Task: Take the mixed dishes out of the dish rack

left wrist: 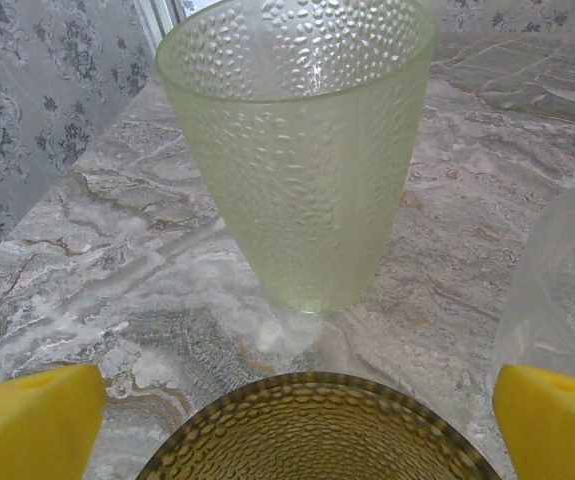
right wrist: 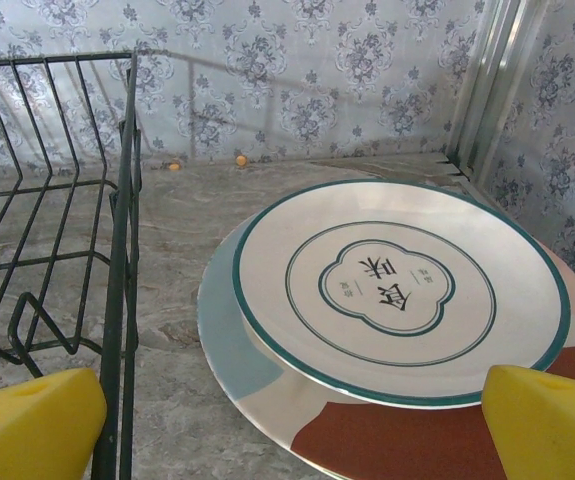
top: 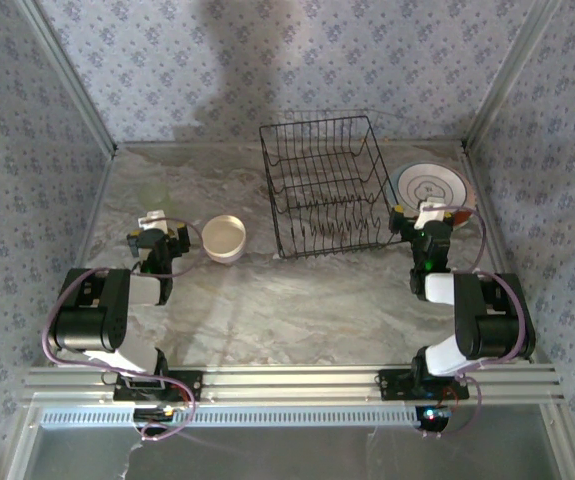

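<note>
You have the dish rack (top: 322, 188) at upper centre of the overhead frame. Two plates (top: 429, 187) lie stacked to its right, and a cream bowl (top: 225, 239) stands to its left. The right gripper (right wrist: 287, 430) is spread wide at the plates' lower edge. The left gripper (left wrist: 292, 430), also spread, frames an olive-brown cup (left wrist: 317, 445) at bottom centre.

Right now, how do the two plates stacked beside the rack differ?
The top plate is white with green rings and dark characters; the bottom plate is colour-blocked in pale blue, cream and rust. The top plate's face is nearly all visible; the bottom plate shows a crescent beyond it. Both are round and lie flat.
</note>
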Tool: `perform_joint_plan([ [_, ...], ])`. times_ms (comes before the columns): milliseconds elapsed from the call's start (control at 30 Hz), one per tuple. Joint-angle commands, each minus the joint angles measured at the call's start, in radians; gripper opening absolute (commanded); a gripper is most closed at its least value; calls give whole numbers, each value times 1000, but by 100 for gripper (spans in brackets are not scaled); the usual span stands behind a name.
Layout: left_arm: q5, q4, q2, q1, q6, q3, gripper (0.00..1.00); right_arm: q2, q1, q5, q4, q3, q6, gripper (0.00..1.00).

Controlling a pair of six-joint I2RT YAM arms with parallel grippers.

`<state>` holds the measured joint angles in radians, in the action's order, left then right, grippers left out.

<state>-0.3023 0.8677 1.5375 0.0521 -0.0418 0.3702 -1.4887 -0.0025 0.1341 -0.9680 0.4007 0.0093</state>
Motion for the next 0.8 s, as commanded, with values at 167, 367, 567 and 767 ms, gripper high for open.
perform_joint_plan([
  [167,9,14,-3,-5,0,12,99,-33,-26,-127,114,-32,-41,100],
  [367,9,15,-2,-5,-1,12,99,-37,-55,-206,144,-16,-37,100],
  [567,10,14,-2,-5,-1,12,99,-37,-55,-206,146,-13,-37,100],
  [767,9,15,-2,-5,-1,10,99,-38,-47,-167,153,-10,-35,100],
])
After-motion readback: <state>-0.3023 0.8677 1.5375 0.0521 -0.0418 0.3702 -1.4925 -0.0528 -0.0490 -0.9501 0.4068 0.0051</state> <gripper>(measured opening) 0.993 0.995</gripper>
